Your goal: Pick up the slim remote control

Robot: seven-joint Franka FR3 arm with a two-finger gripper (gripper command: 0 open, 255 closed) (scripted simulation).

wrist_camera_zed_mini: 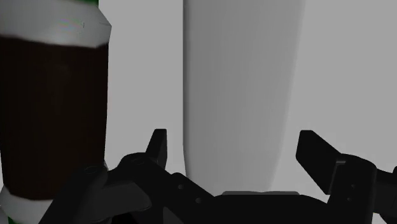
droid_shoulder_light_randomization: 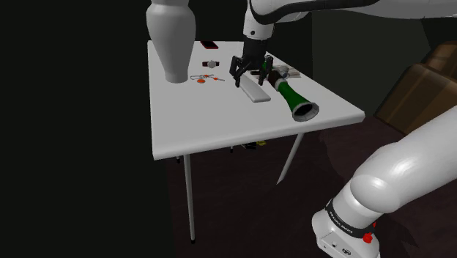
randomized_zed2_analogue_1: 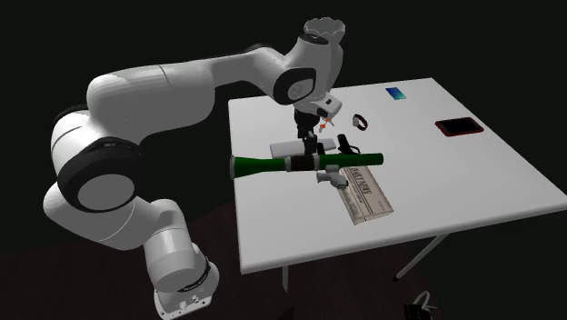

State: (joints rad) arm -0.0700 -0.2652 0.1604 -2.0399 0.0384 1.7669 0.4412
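Note:
The slim remote control is a flat pale grey bar lying on the white table. My black gripper hangs just above its far end, fingers open and pointing down. In the wrist view the remote runs lengthwise between the two fingertips, which stand apart on either side without touching it. In the second exterior view the gripper sits over the remote's pale end. A green rocket launcher lies on its side right beside the remote, also seen close beside one finger.
A tall white vase stands at the table's left edge. A wristwatch, small red bits and a dark red phone lie farther off. A folded newspaper rests past the rocket launcher. Dark surroundings lie beyond the table edges.

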